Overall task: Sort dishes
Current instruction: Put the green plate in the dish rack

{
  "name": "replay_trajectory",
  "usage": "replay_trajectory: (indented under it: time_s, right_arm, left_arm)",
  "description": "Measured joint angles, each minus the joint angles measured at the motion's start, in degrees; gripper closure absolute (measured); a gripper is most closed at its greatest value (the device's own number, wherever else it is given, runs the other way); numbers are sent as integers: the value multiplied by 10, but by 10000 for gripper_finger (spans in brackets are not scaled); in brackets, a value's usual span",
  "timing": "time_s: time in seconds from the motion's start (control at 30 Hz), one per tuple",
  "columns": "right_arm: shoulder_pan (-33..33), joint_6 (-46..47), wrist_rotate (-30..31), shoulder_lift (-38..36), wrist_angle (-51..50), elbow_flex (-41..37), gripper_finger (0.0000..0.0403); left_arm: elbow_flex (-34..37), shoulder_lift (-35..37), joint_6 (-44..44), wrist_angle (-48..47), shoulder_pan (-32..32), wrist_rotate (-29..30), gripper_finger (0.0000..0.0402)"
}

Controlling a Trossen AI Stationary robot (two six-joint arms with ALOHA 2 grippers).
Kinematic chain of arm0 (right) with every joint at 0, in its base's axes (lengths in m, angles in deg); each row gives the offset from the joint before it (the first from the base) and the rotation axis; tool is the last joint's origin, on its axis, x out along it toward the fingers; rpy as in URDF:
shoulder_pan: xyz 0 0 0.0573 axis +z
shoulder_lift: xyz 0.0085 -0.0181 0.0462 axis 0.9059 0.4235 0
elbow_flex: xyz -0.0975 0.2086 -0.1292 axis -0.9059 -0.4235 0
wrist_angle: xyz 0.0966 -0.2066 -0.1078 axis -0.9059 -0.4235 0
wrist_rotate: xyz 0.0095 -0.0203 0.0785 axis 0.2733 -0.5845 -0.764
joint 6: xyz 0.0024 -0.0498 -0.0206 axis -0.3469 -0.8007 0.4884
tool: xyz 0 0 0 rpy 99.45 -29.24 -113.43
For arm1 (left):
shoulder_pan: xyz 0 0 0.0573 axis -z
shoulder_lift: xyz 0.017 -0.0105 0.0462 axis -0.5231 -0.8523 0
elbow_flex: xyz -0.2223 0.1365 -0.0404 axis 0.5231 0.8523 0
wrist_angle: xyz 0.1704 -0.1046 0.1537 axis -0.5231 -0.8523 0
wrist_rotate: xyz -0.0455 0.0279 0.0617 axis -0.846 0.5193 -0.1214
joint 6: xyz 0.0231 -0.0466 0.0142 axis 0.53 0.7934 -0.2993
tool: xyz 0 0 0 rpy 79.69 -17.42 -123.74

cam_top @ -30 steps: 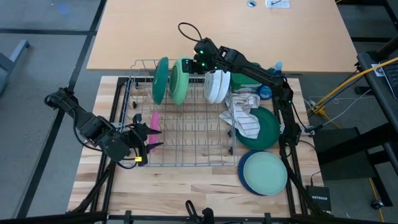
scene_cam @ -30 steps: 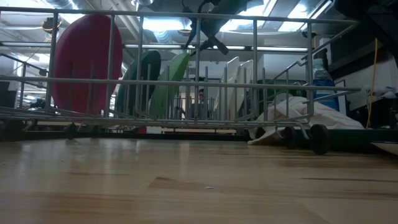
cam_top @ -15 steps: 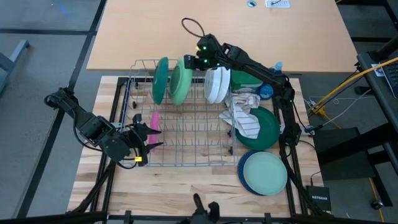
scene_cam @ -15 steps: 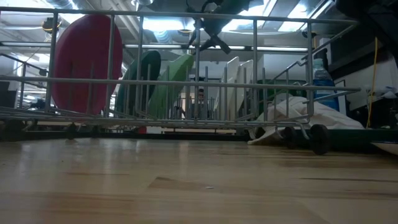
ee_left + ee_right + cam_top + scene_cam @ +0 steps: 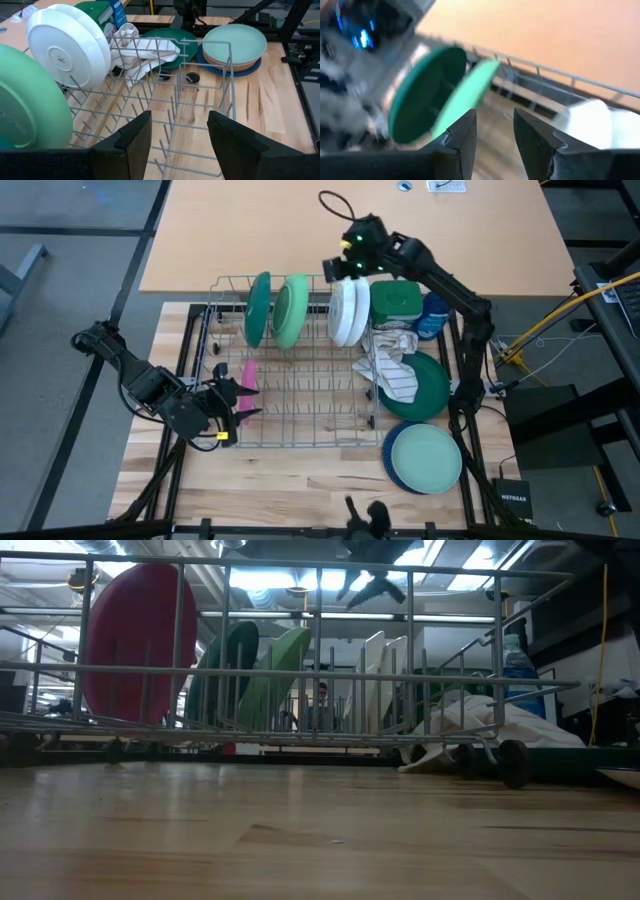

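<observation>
A wire dish rack [image 5: 290, 380] holds dishes on edge between its tines: a dark green plate [image 5: 258, 308], a light green plate [image 5: 290, 310], two white plates [image 5: 348, 312] and a pink plate [image 5: 248, 375]. Another dark green plate [image 5: 432, 390] lies flat to the rack's right. A pale teal plate [image 5: 425, 455] tops a stack at the near right. My right gripper [image 5: 338, 268] hovers open above the rack's far edge, clear of the plates. My left gripper [image 5: 235, 402] waits open at the rack's near left, next to the pink plate.
A beige-and-white cloth [image 5: 393, 365] lies partly on the flat dark green plate. A green lidded tub [image 5: 396, 300] and a blue bottle [image 5: 434, 315] stand at the far right. Bare wood shows in front of the rack [image 5: 300, 480].
My right gripper has risen and swung toward the table's far right, away from the light green plate, rolling as it went. Its fingers stayed open. The plates in the rack have kept their places.
</observation>
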Motion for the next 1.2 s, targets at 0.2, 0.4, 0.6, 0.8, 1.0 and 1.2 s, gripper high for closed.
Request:
replay_trajectory:
  time_s: [0.2,0.4,0.6,0.8,1.0,1.2]
  right_arm:
    - [63,-117,-1,-50,-182,0,272]
    - [198,-105,60,-69,-329,-8,272]
    - [346,-106,88,-80,-337,-39,272]
    - [462,-75,140,-85,-331,-93,272]
    - [538,-11,149,-84,-331,-189,272]
    - [568,45,148,-84,-332,-302,272]
  left_arm:
    - [0,0,0,-25,0,0,217]
    - [0,0,4,-39,0,0,217]
    - [0,-1,4,-39,0,0,217]
    - [0,-5,6,-39,0,0,217]
    - [0,-7,7,-39,0,0,217]
    - [0,-7,7,-38,0,0,217]
